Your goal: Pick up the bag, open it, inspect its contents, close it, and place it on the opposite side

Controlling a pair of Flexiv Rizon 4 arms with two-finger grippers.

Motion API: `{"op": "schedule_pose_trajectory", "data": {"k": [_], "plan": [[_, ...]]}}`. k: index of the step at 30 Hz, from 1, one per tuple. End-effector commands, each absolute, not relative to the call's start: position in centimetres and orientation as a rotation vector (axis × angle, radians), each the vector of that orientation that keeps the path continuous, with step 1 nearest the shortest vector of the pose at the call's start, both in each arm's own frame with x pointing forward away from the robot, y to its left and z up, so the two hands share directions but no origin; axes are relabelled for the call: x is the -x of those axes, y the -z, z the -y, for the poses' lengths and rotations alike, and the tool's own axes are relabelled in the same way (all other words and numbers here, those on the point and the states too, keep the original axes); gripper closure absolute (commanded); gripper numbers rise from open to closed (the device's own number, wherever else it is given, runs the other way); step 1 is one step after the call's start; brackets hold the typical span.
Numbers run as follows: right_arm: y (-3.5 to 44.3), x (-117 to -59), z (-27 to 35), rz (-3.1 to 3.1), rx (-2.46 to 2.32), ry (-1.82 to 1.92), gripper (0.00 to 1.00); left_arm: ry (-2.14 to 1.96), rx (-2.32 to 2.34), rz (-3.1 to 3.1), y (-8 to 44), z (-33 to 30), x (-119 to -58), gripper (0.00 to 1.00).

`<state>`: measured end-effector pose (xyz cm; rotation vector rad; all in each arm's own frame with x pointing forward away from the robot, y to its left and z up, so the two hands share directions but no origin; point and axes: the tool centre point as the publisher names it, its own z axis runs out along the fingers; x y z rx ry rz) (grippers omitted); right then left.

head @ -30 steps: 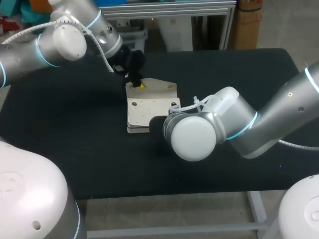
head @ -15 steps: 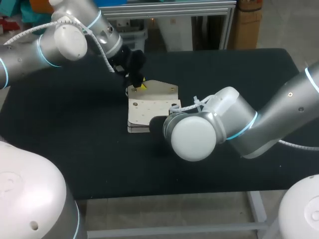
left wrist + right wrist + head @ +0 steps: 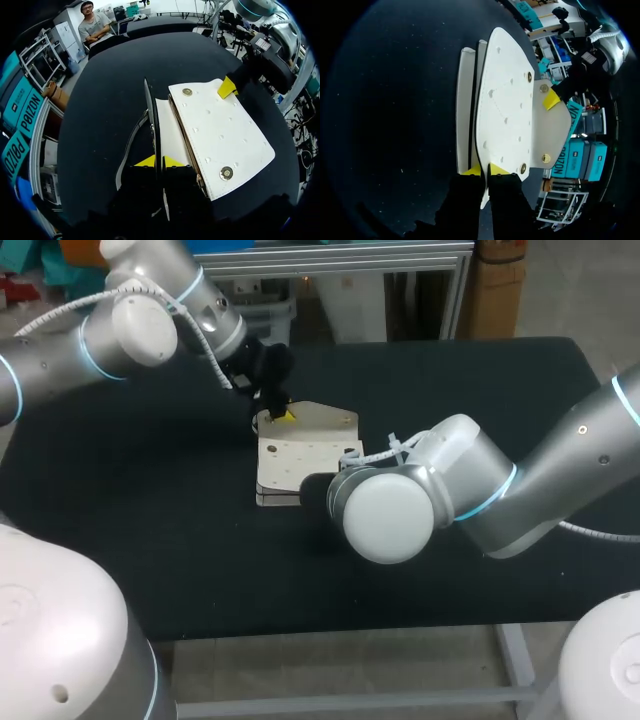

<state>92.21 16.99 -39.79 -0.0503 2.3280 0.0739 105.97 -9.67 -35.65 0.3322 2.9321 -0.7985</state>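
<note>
A white bag lies flat near the middle of the black surface, its flap folded out and showing two metal snaps. Nothing inside the bag can be made out.

The left end effector is at the bag's far edge. In its wrist view the yellow tips sit close together, pinching a thin dark edge of the bag.

The right end effector is clamped on the white edge at the bag's near end. From overhead its fingers are hidden behind the right arm's wrist, which also covers the bag's near right corner.
</note>
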Motion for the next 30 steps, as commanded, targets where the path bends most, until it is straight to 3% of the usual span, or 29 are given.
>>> {"op": "schedule_pose_trajectory", "data": {"k": [1,14,15,16,30], "plan": [[40.7,-91.9,-16.7,-2.312,0.056,-0.087,1.0,0.812,-0.318,-2.936,36.1,9.9,-106.5,1.0],[40.3,-91.8,-16.7,-2.304,0.045,-0.094,1.0,0.865,-0.246,-2.939,35.2,9.3,-106.7,1.0],[40.0,-91.8,-16.7,-2.303,0.038,-0.097,0.84,0.865,-0.244,-2.939,35.1,9.3,-106.7,1.0],[39.7,-91.8,-16.7,-2.3,0.031,-0.101,0.0,0.865,-0.243,-2.938,35.1,9.3,-106.6,1.0],[32.5,-90.8,-15.2,-2.182,-0.059,-0.162,0.0,0.903,-0.161,-2.914,32.7,8.5,-106.4,1.0]]}}
